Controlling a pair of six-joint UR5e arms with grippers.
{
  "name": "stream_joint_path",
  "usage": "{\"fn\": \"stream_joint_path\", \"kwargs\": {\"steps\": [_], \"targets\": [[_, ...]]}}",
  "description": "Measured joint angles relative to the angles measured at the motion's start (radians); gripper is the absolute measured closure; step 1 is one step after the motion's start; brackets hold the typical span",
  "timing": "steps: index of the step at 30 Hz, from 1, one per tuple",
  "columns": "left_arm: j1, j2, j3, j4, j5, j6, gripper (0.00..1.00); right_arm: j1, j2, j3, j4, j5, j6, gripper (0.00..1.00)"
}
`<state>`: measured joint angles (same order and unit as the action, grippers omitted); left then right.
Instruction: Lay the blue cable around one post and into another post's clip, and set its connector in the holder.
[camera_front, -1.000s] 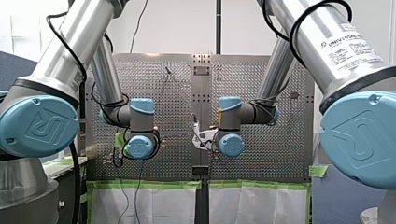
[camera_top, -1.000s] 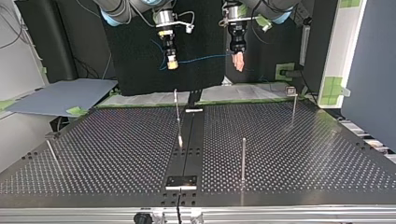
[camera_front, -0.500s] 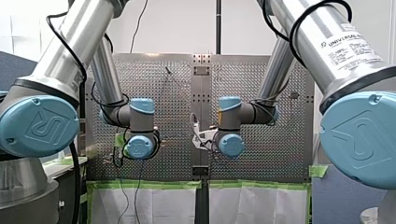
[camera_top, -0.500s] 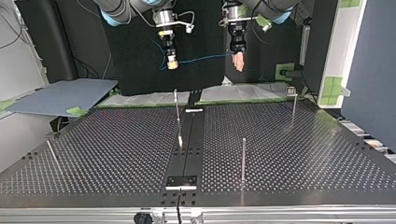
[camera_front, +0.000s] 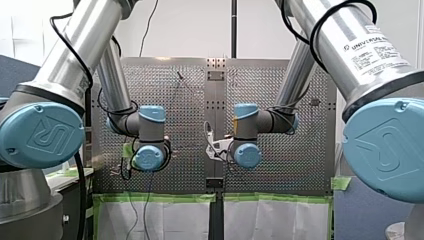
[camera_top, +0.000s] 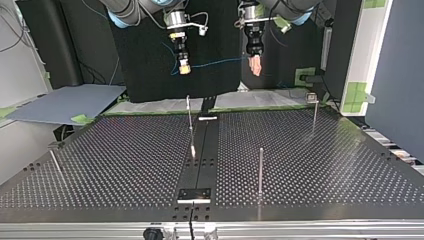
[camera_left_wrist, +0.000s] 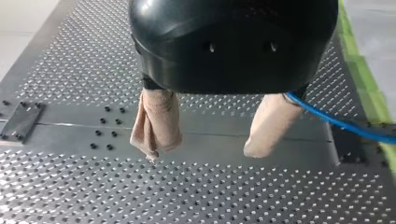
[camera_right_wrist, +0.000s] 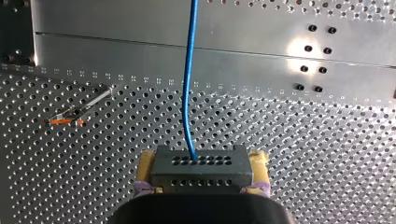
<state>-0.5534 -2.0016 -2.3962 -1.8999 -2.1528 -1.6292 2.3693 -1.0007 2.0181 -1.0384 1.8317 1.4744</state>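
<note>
In the top view, a small plate (camera_top: 195, 194) lies flat at the near edge of the bench (camera_top: 300, 165). Behind it stands an upright post (camera_top: 260, 170), then a leaning post (camera_top: 190, 122) near the middle, and farther off a post with a small head (camera_top: 314, 107).

Beyond the bench's far edge both arms hang above it. My right gripper (camera_top: 184, 66) has its yellow-padded fingers (camera_right_wrist: 147, 162) clamped on the dark connector (camera_right_wrist: 201, 169). The blue cable (camera_top: 220, 62) runs from the connector across to my left gripper (camera_top: 254, 65).

My left gripper's beige fingers (camera_left_wrist: 156, 121) stand well apart with nothing between them. The cable passes behind one finger, outside the gap, and I cannot tell whether it touches.

Against half a second ago, arms and cable sit in the same places. Only the left pads look very slightly shifted.
</note>
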Motion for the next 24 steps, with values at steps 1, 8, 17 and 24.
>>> {"fn": "stream_joint_path", "kwargs": {"steps": [1, 8, 17, 24], "targets": [[-0.003, -0.005, -0.001, -0.001, 0.000, 0.000, 0.00, 0.000, 0.000, 0.000, 0.000, 0.000, 0.000, 1.00], [-0.013, -0.034, -0.002, -0.004, 0.000, -0.001, 0.00, 0.000, 0.000, 0.000, 0.001, 0.000, 0.000, 1.00], [-0.013, -0.036, -0.003, -0.004, 0.000, -0.001, 0.00, 0.000, 0.000, 0.000, 0.001, 0.000, 0.000, 1.00], [-0.013, -0.036, -0.003, -0.004, 0.000, -0.001, 0.00, 0.003, 0.004, 0.004, 0.006, -0.004, 0.004, 1.00]]}}
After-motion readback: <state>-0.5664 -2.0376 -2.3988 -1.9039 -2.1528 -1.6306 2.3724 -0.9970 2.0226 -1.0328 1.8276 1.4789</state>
